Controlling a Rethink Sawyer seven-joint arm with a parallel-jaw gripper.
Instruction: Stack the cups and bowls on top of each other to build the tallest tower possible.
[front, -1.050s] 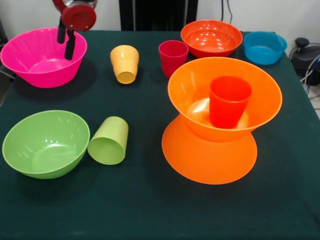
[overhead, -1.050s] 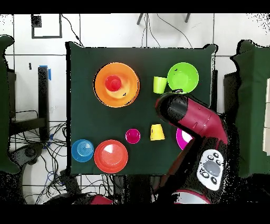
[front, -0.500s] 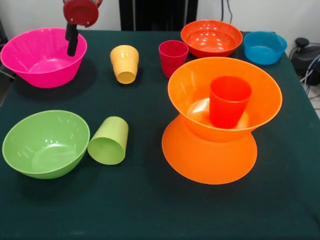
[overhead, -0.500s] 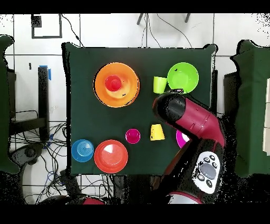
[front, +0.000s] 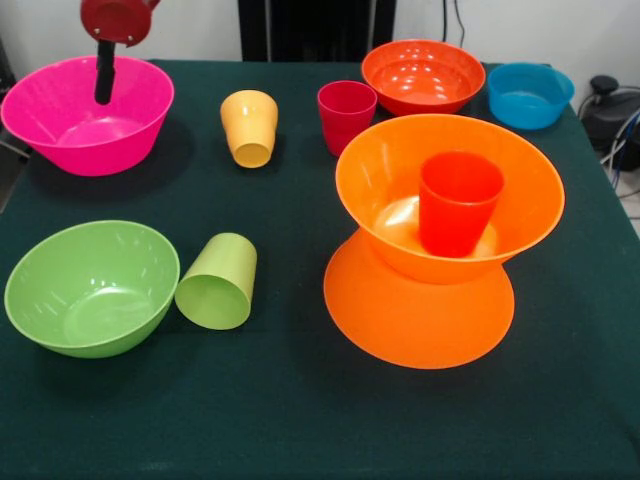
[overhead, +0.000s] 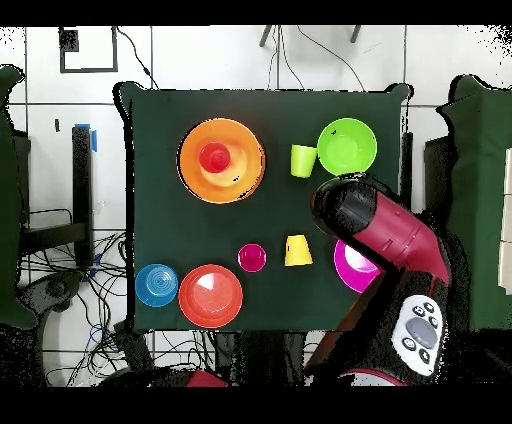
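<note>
Currently hand (front: 103, 85) hangs near pink bowl (front: 60, 135), finger state can't be told; rim should be pinched squarely so it's seated level on red-orange cup (front: 458, 200).

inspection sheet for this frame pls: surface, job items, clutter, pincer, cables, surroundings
Surface: dark green table.
Job's things: tower is two orange bowls with a red-orange cup upright inside. Pink bowl, green bowl, red-orange bowl and blue bowl stand loose. Green cup lies on its side; yellow cup is on its side; magenta cup is upright.
Clutter: nothing seen.
Pincer: pincer between green and pink bowls, state unclear.
Cables: cables on floor.
Surroundings: tiled floor.
</note>
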